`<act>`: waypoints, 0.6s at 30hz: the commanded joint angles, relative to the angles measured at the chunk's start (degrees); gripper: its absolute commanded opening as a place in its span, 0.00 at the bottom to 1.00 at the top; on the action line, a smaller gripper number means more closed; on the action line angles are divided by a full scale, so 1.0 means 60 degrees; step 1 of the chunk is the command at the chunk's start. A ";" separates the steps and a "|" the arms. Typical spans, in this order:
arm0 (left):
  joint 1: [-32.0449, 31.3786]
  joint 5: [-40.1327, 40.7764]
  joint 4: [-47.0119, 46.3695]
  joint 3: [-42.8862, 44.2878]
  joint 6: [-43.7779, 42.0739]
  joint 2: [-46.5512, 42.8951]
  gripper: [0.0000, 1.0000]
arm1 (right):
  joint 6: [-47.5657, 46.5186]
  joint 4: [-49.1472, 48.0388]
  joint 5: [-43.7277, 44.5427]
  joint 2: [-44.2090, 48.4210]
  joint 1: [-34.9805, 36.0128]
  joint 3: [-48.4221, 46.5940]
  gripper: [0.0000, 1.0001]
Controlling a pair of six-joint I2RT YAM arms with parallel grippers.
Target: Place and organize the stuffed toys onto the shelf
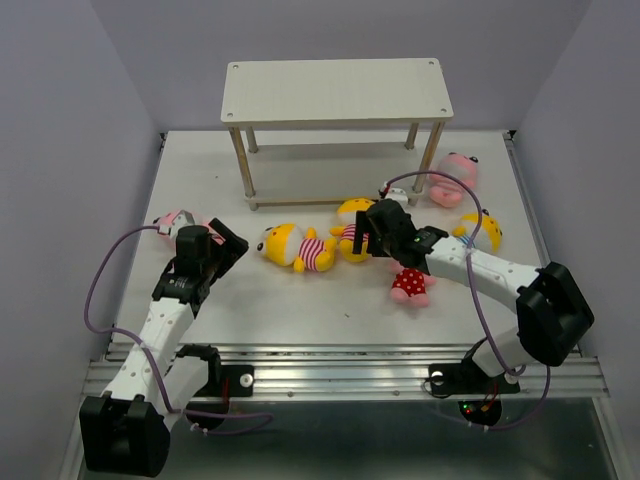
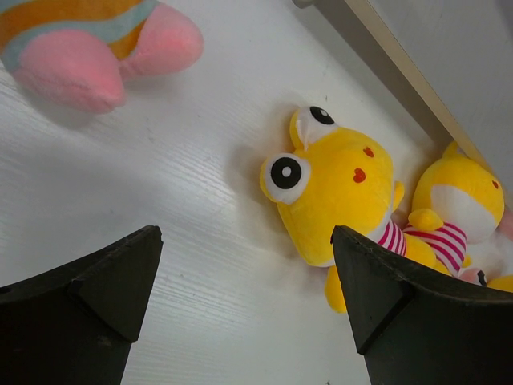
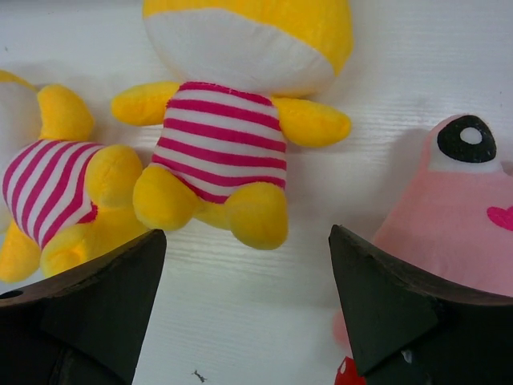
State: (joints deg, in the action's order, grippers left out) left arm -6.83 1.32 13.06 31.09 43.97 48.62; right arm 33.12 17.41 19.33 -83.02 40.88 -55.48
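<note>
The shelf (image 1: 335, 90) stands at the back of the table, both boards bare. Two yellow striped toys lie mid-table: one on its side (image 1: 290, 245), one in front of the shelf (image 1: 352, 225). A pink toy in red polka dots (image 1: 410, 285) lies under my right arm. A third yellow toy (image 1: 482, 230) and a pink toy (image 1: 455, 178) lie at the right, another pink toy (image 1: 172, 222) at the left. My left gripper (image 1: 228, 245) is open and empty, left of the side-lying yellow toy (image 2: 337, 192). My right gripper (image 1: 375, 235) is open and empty, just short of the other yellow toy (image 3: 232, 136).
White table with grey walls on three sides. In the left wrist view the pink striped toy (image 2: 88, 48) lies at the upper left and the shelf's lower board (image 2: 401, 72) runs at the upper right. In the right wrist view the pink head (image 3: 457, 216) lies below the right finger.
</note>
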 commanded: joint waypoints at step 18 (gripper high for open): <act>-0.0092 -0.0015 -0.0272 -0.0128 -0.0179 -0.0134 0.99 | 0.1071 -0.0821 0.0337 -0.1074 0.0071 -0.0289 0.53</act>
State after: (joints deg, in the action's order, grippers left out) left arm -7.07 1.23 12.86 30.74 43.94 48.62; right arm 37.95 15.33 20.78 -89.21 40.95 -55.70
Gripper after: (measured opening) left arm 0.986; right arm 0.597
